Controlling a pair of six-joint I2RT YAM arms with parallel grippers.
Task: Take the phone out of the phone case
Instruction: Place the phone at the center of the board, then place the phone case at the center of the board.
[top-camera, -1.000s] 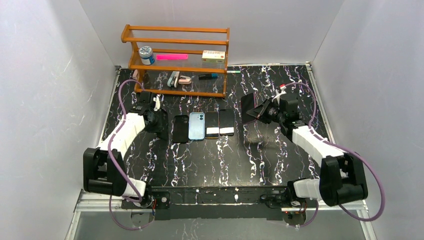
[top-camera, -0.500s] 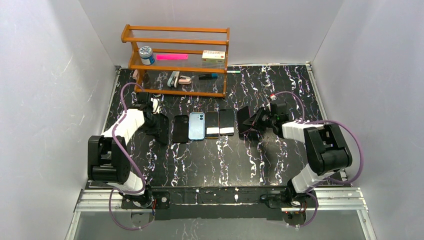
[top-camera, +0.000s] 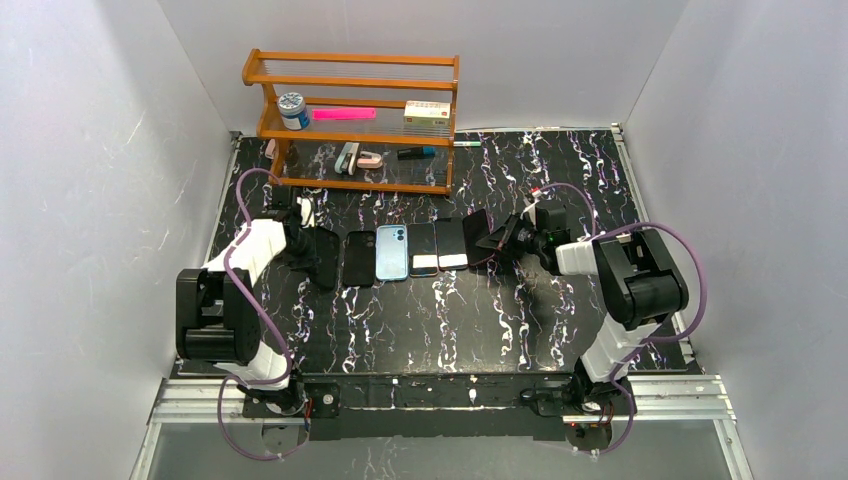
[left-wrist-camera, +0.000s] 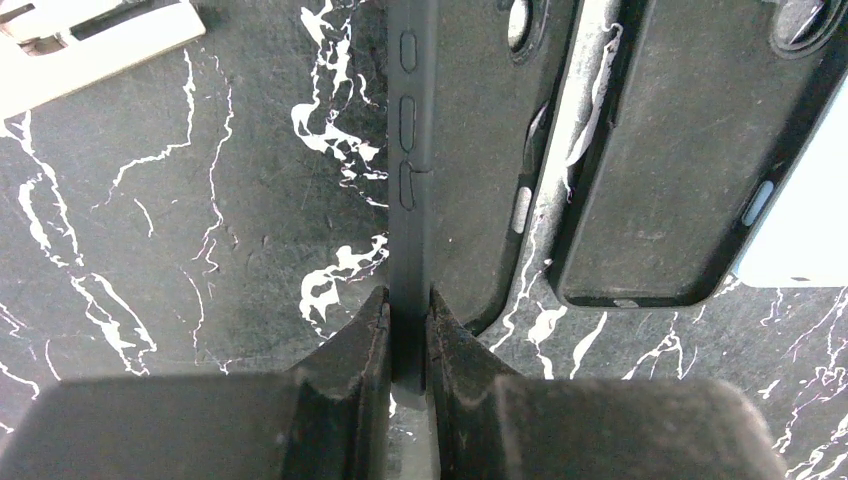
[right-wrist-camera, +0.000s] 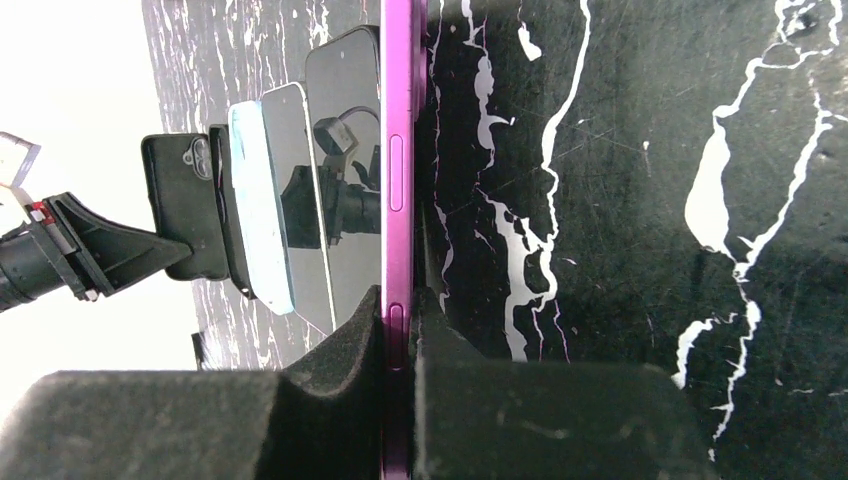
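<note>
My left gripper (top-camera: 312, 250) is shut on the edge of a black phone case (top-camera: 328, 262), which lies nearly flat at the left end of a row on the table. In the left wrist view the case's edge (left-wrist-camera: 410, 150) runs up from between my fingers (left-wrist-camera: 365, 345). My right gripper (top-camera: 497, 238) is shut on a purple phone (top-camera: 477, 230), held on edge, low at the right end of the row. In the right wrist view the phone's purple side (right-wrist-camera: 398, 150) sits between my pads (right-wrist-camera: 350, 345).
A row lies between the grippers: a second black case (top-camera: 360, 258), a light blue phone (top-camera: 393, 250) and two dark-screened phones (top-camera: 424, 248) (top-camera: 452, 243). A wooden shelf (top-camera: 350, 120) with small items stands at the back. White walls close in on three sides.
The right gripper has carried the purple phone left and down, up to the right end of the row. The left gripper has shifted slightly, still holding the black case.
</note>
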